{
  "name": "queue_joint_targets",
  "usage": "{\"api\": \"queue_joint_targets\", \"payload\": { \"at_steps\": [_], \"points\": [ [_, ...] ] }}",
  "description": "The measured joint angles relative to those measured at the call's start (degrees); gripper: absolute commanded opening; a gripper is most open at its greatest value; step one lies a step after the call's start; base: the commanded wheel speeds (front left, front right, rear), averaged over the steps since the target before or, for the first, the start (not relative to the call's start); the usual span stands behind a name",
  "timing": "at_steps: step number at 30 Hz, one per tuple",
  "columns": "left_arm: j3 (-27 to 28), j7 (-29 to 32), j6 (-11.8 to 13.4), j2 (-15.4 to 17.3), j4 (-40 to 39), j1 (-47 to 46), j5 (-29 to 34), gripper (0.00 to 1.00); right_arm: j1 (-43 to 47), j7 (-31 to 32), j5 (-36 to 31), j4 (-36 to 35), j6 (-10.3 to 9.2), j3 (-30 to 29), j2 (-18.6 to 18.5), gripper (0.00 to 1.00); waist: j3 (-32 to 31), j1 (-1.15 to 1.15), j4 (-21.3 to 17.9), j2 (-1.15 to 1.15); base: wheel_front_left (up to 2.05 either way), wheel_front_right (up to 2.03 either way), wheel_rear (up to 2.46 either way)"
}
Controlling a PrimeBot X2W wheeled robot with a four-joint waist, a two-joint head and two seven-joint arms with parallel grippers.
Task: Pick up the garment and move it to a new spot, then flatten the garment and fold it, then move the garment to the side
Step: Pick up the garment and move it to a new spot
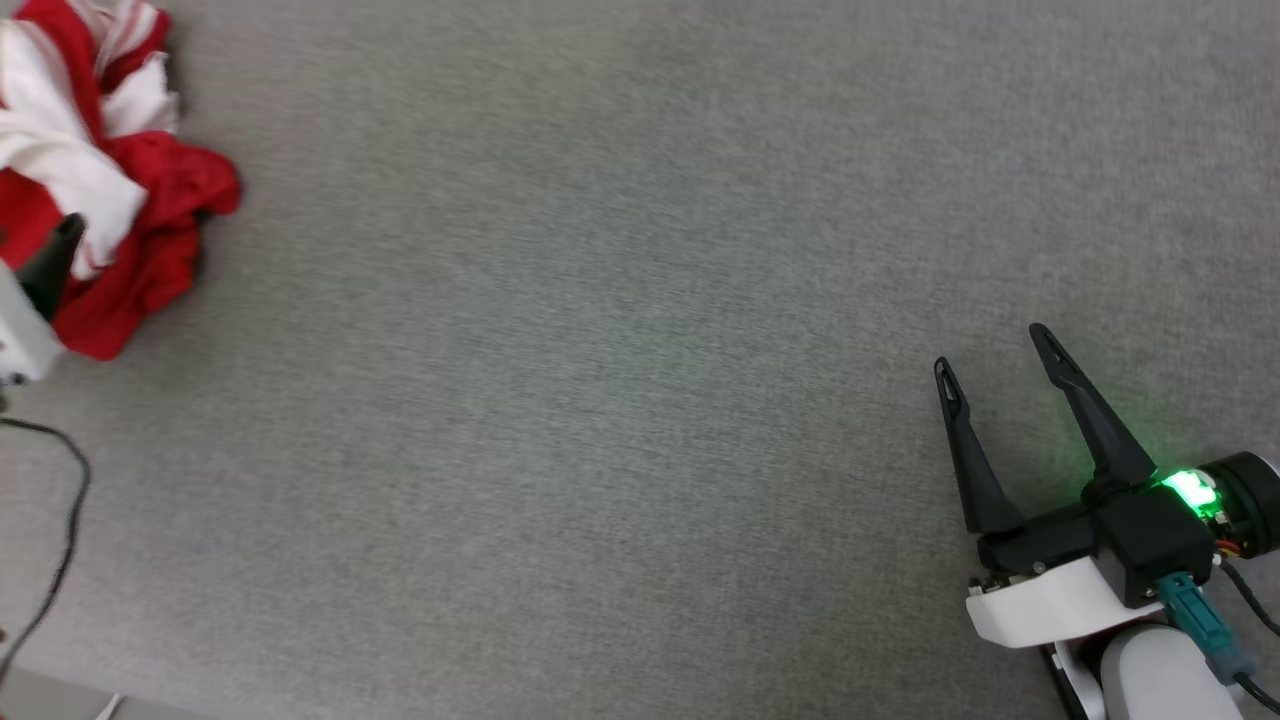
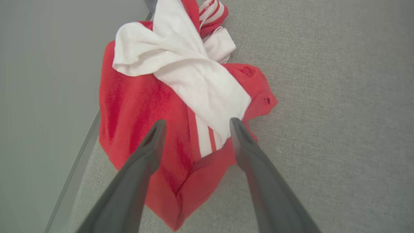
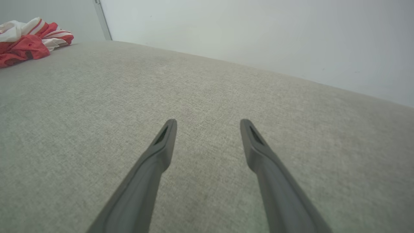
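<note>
Fingers of the right gripper (image 1: 992, 348) stand wide apart over bare grey tabletop (image 1: 600, 400) at lower right. Farther off, the left gripper (image 2: 197, 122), fingers likewise spread and empty, is poised over the crumpled red-and-white garment (image 2: 136, 106), bunched at the tabletop's far-left edge.

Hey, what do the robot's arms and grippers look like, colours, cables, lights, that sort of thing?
The right gripper has two long, tapered black fingers with a slot near each tip, on a black block carrying a green light. Below it sit a white shell, a teal connector with a black cable, and a pale forearm. The left gripper has matching dark grey fingers.
</note>
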Motion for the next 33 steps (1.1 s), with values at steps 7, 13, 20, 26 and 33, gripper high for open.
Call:
{"api": "queue_joint_targets", "payload": {
  "at_steps": [7, 13, 20, 26, 33],
  "points": [
    [-3.04, 12.14, 0.01, 8.22, 4.31, -3.20, -11.51, 1.00, -0.54, -0.09, -0.41, -1.79, 0.02, -0.16, 0.21, 1.00, 5.03, -0.01, -3.47, 0.00, 0.00, 0.00, 0.00],
    [-5.16, 13.49, 0.01, 10.12, 7.37, -4.57, -14.28, 1.00, -0.90, -0.47, -0.57, -3.55, 0.07, -0.62, 0.51, 1.00, 8.20, -0.01, -5.27, 0.00, 0.00, 0.00, 0.00],
    [-8.80, 13.39, 0.07, 10.17, 7.86, -5.06, -17.39, 0.00, -1.15, -0.53, -1.00, -3.82, 0.07, -1.16, 0.89, 1.00, 8.99, -0.02, -5.44, 0.00, 0.00, 0.00, 0.00],
    [-10.22, 7.32, 0.01, 10.18, 9.25, -5.16, -17.50, 0.00, -1.32, -0.45, -1.12, -1.54, 0.05, -1.24, 0.94, 1.00, 6.67, -0.02, -5.10, 0.00, 0.00, 0.00, 0.00],
    [-11.90, -0.76, 0.01, 12.13, 5.37, -5.71, -19.16, 0.00, -0.35, -0.01, -0.23, 2.34, 0.03, -1.13, 1.15, 1.00, 1.14, -0.02, -4.98, 0.00, 0.00, 0.00, 0.00]
  ]
}}
